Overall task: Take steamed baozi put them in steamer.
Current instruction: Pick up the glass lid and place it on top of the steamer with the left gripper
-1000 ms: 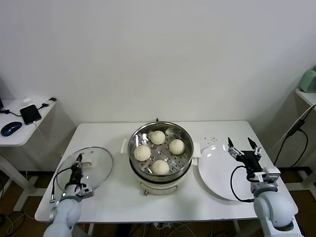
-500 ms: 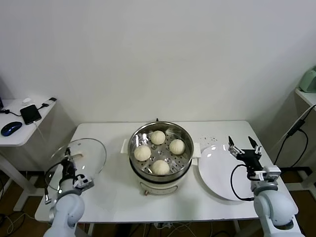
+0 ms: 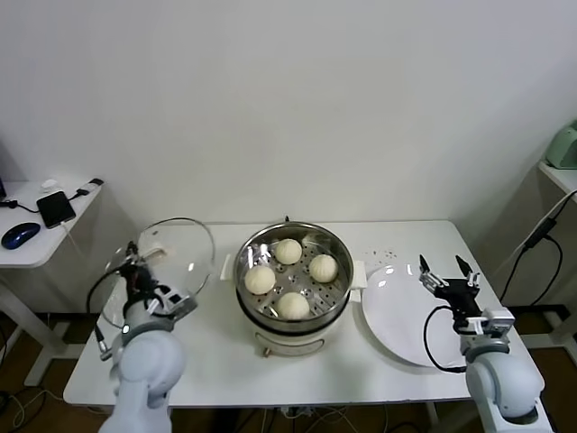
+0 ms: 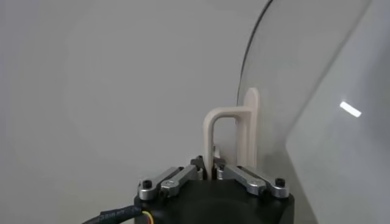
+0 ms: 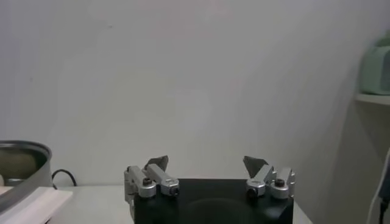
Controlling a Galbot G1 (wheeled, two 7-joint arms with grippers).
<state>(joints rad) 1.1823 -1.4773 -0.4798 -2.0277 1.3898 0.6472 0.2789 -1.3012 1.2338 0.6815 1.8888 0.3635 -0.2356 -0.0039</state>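
Raised since earlier: round glass lid (image 3: 160, 262), handle clamped in left gripper (image 3: 137, 267), seemingly tilted beside shiny steel steamer (image 3: 293, 307) containing four cream-white baozi (image 3: 260, 280). Right gripper (image 3: 447, 271): spread open over flat white plate (image 3: 397, 316).

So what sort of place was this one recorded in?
Probably a lab or office room staged as a kitchen: a plain white table against a bare wall, an electric steamer, and a side desk with a computer mouse and phone.

A round glass lid (image 3: 167, 262) with a cream handle (image 4: 234, 137) stands tilted up above the white table (image 3: 216, 343) at its left end, a flat white plate (image 3: 401, 316) lies at the right end, and a phone (image 3: 56, 208) and dark mouse (image 3: 20, 234) rest on a side desk (image 3: 36, 253).
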